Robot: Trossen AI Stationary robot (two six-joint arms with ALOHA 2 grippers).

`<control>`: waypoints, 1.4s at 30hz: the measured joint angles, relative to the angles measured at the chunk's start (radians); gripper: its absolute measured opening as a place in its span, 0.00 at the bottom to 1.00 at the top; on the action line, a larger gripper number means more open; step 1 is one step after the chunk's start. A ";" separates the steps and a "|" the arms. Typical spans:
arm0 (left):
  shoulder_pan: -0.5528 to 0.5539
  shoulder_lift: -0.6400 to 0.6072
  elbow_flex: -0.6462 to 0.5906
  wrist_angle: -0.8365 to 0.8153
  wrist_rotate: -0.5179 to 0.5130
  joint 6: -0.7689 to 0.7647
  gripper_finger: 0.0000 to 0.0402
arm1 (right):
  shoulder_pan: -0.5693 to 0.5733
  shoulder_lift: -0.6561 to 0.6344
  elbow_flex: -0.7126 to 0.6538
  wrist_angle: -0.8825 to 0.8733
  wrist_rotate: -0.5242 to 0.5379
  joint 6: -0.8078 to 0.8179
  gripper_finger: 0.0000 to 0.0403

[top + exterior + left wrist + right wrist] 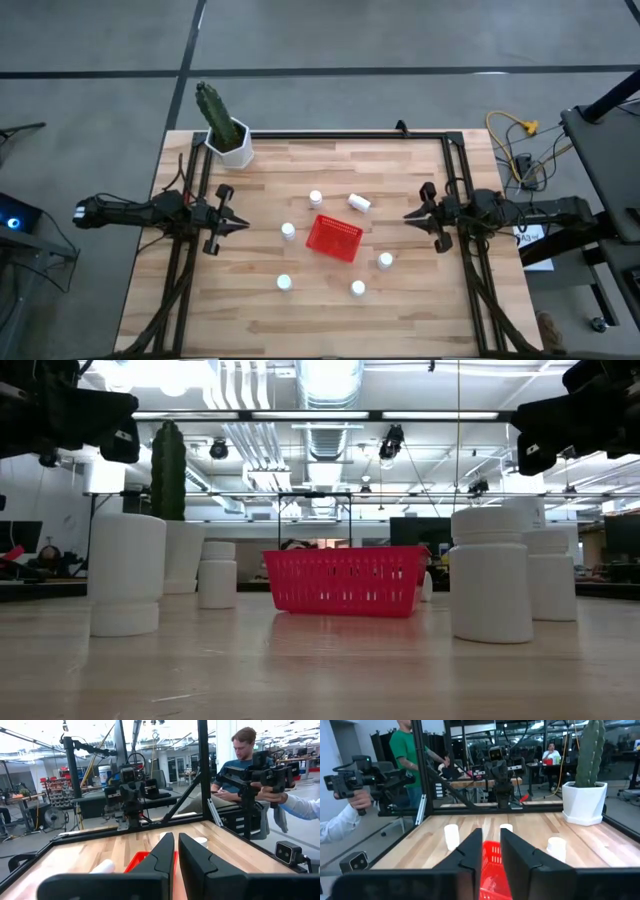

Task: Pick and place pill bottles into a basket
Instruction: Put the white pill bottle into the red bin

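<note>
I see the basket (334, 238) at frame centre, six bottles (358, 288) scattered around it. My left gripper (240, 225) hovers mid-left, fingers pressed together; my right gripper (410, 214) hovers mid-right, fingers parted a crack, pinching nothing. Cactus pot (235, 146) sits upper left.

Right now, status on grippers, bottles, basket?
Left gripper shut, right gripper slightly parted, both empty at table sides. Six bottles on the table around the red basket, none inside. Cactus pot far corner, not obstructing.

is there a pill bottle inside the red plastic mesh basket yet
No, the high view shows the red plastic mesh basket empty, with all six small white pill bottles out on the wooden table.
</note>
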 joint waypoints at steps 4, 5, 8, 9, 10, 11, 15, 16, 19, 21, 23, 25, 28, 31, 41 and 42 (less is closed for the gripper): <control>0.000 0.006 0.000 -0.001 0.000 0.000 0.03 | 0.000 0.032 0.013 0.004 0.005 0.012 0.27; 0.000 0.005 0.000 0.000 0.000 0.000 0.03 | 0.000 0.041 0.019 0.004 0.005 0.018 0.29; 0.000 0.005 0.000 0.000 0.000 0.000 0.03 | 0.000 0.073 0.043 0.004 0.004 0.048 0.36; 0.000 0.005 0.000 0.000 0.000 0.000 0.03 | 0.000 0.086 0.054 0.004 0.004 0.056 0.38; 0.000 0.005 0.000 0.000 0.000 0.000 0.03 | 0.000 0.098 0.067 0.003 0.003 0.059 0.40; 0.000 0.005 0.000 0.000 0.000 0.000 0.03 | 0.000 0.111 0.081 0.004 0.001 0.059 0.42; 0.000 0.005 0.000 -0.003 0.000 0.000 0.03 | 0.000 0.166 0.138 0.005 -0.013 0.060 0.47; 0.000 0.005 0.000 -0.007 0.000 0.000 0.03 | 0.001 0.179 0.147 0.005 -0.021 0.059 0.49; 0.000 0.006 0.000 -0.007 0.000 0.000 0.03 | 0.001 0.222 0.167 0.003 -0.023 0.062 0.52; 0.000 0.005 0.000 -0.012 0.000 0.000 0.03 | 0.001 0.255 0.180 0.004 -0.023 0.071 0.55; 0.000 0.006 0.000 -0.013 0.000 -0.002 0.03 | 0.003 0.288 0.193 0.003 -0.024 0.088 0.58; 0.000 0.006 0.000 -0.014 0.000 -0.004 0.03 | 0.003 0.323 0.206 0.003 -0.029 0.110 0.61; 0.000 0.005 0.000 -0.028 0.000 -0.005 0.03 | 0.003 0.375 0.229 -0.002 -0.053 0.147 0.65; 0.000 0.007 0.000 -0.033 0.000 -0.005 0.03 | 0.010 0.429 0.269 -0.040 -0.059 0.194 0.67; 0.000 0.012 0.000 -0.035 0.000 -0.005 0.03 | 0.088 0.645 0.534 -0.373 -0.042 0.198 0.64; 0.000 0.012 0.000 -0.035 0.000 -0.005 0.03 | 0.097 0.669 0.562 -0.420 -0.036 0.201 0.64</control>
